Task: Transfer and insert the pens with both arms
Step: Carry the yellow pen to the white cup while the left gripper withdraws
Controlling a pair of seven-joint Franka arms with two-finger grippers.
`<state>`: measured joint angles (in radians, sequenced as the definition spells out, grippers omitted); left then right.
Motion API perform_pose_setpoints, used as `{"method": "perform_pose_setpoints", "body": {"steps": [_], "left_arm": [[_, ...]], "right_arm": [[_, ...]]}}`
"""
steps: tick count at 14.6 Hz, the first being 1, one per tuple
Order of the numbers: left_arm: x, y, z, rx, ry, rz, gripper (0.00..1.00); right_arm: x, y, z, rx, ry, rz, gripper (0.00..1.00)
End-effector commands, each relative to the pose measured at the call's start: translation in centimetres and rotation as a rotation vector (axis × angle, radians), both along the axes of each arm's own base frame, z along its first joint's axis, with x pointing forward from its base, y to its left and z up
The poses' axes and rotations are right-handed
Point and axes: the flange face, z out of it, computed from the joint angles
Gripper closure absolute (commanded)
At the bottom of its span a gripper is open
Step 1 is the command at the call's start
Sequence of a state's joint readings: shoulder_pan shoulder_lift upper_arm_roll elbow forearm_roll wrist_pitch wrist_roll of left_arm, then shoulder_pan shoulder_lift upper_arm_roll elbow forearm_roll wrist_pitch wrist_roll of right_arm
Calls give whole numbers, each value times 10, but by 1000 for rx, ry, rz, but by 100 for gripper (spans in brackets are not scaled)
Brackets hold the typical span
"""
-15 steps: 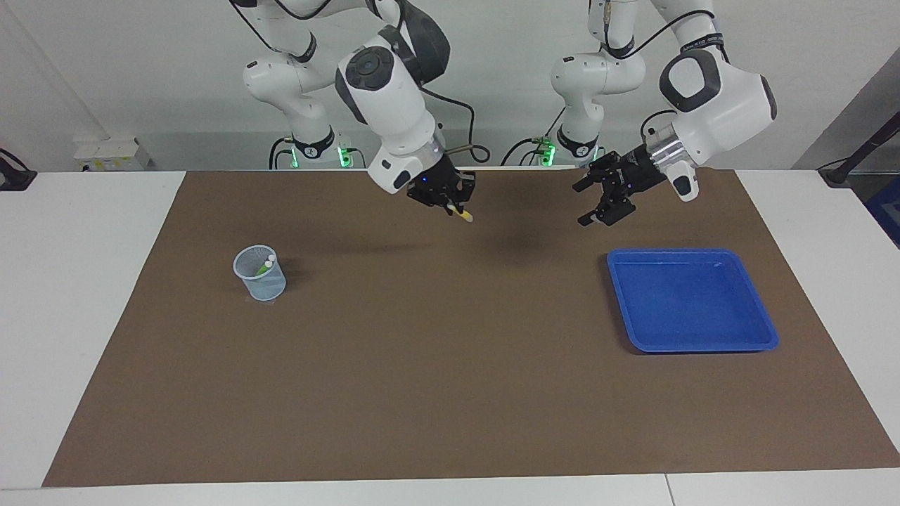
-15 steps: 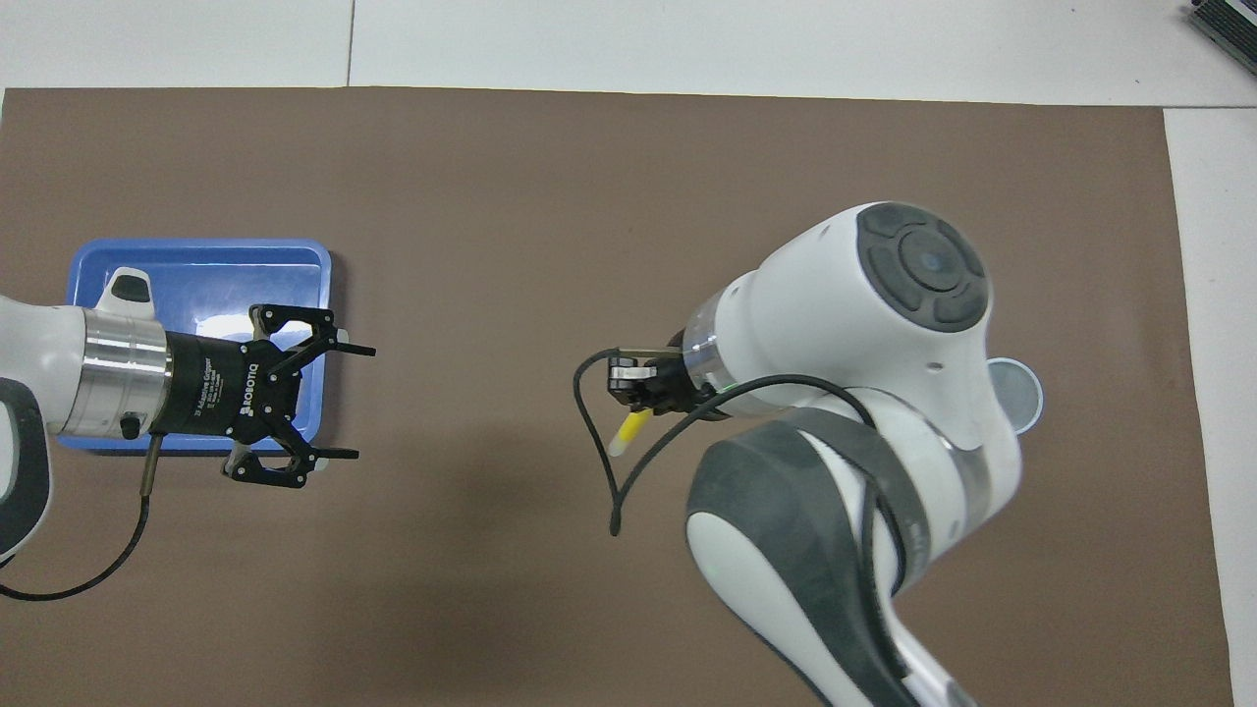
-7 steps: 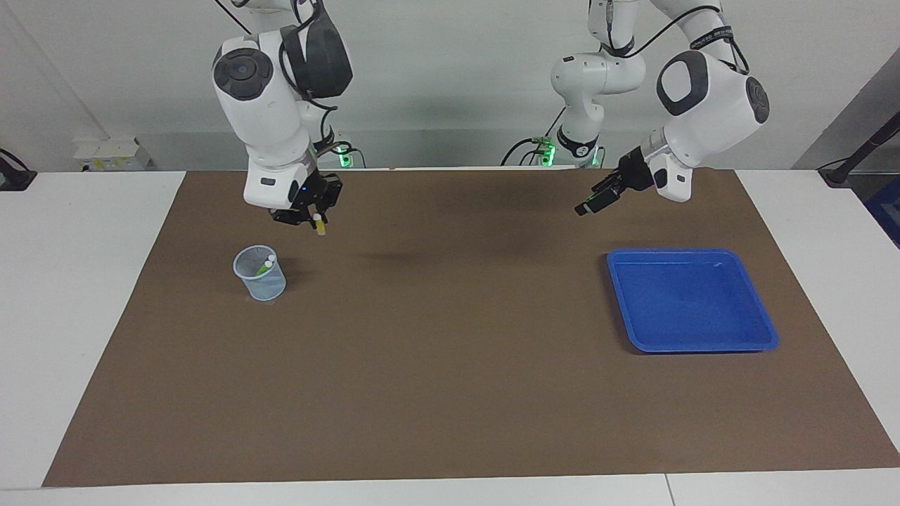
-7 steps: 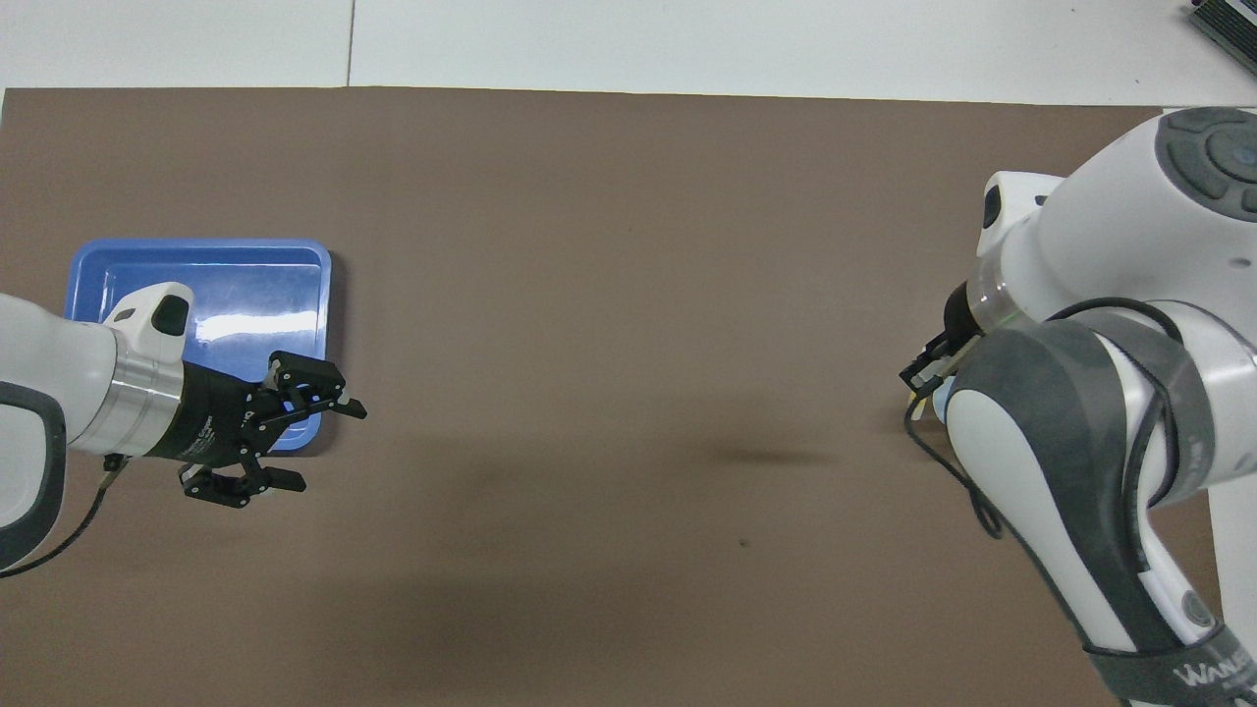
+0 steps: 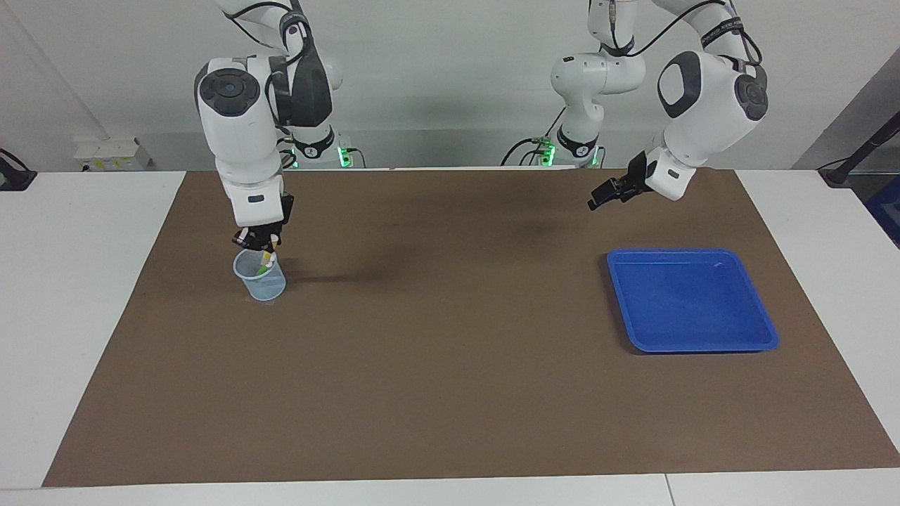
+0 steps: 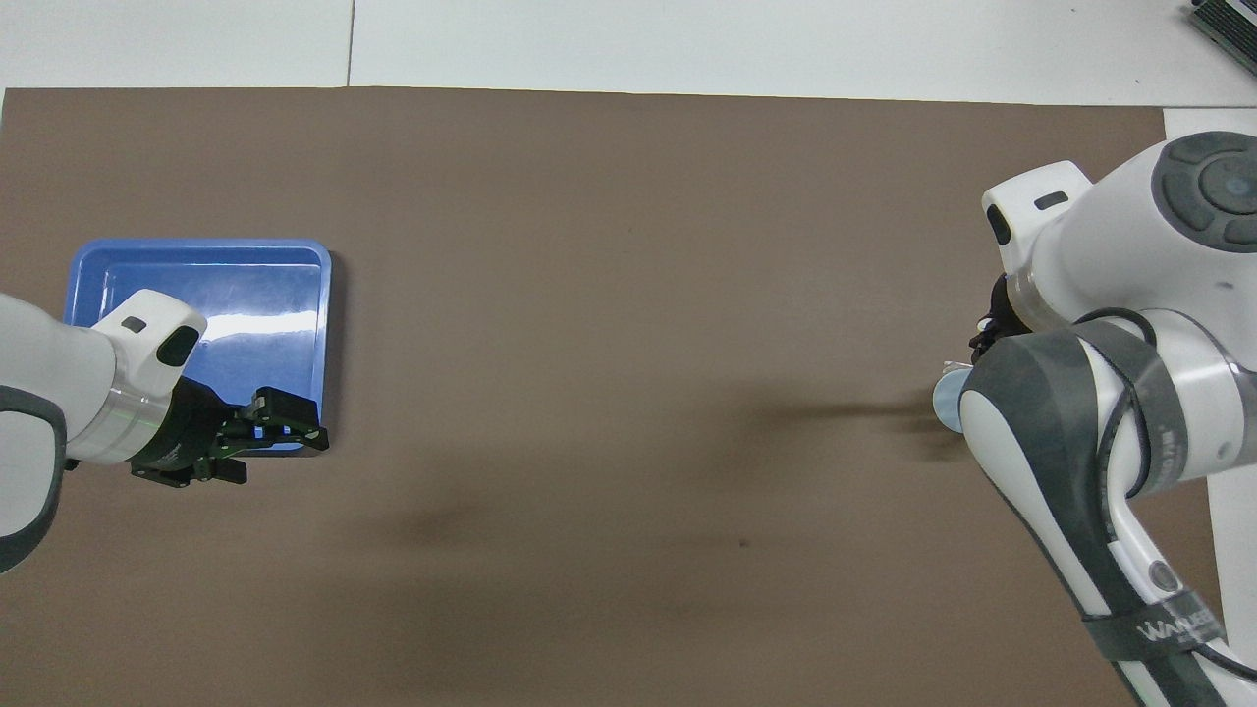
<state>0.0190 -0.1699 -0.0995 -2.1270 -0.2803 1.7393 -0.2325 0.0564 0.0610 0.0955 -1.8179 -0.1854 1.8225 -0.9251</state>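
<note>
- Holding the yellow pen [image 5: 265, 261] in my right jaws [image 5: 259, 244], which are clamped shut on its upper part, I have it hanging straight below them with its lower end still above the mouth of the cup [image 5: 260, 275].
- Directly beneath those jaws the cup stands on the brown mat [image 5: 450, 393], and a green pen [image 5: 261, 269] with a pale cap leans inside it, just beside the one I carry; I cannot make out a purple pen in either view.
- To do this insertion well, I judge I should keep the pen upright and centred over the opening, lower a little more so the tip clears the rim and the pen already inside, and only then let go. The cup looks light, so any sideways push on its wall could tip or slide it.
- After release, I would lift straight up so my fingers do not catch the rim.
- Well away from my right jaws, toward the left arm's end of the table [image 5: 91, 316], my left jaws [image 5: 606, 195] wait spread wide with nothing in them, in the air near the edge of the blue tray [image 5: 692, 342], which looks empty.
</note>
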Motion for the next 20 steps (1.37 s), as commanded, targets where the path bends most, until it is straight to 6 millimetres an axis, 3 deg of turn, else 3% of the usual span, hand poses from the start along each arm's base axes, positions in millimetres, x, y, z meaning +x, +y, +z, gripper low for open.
{"method": "perform_pose_setpoints", "body": {"steps": [1, 4, 14, 17, 18, 19, 20], "left_arm": [[-1, 15, 13, 52, -61, -137, 0], [8, 25, 30, 104, -116, -230, 0], [22, 51, 118, 207, -205, -300, 0], [23, 55, 126, 224, -210, -312, 0], [23, 56, 127, 226, -212, -308, 0], [23, 56, 128, 227, -213, -308, 0], [22, 55, 128, 226, -216, -313, 0]], "right_arm": [[-15, -20, -17, -13, -20, 97, 100], [-23, -50, -38, -8, -36, 138, 100], [-37, -49, -71, 7, 3, 4, 100], [-37, -48, -86, 22, -52, 13, 81], [-37, -48, -89, 22, -53, 14, 64], [-37, -48, -88, 22, -54, 14, 59], [-37, -48, -89, 21, -49, 16, 36]]}}
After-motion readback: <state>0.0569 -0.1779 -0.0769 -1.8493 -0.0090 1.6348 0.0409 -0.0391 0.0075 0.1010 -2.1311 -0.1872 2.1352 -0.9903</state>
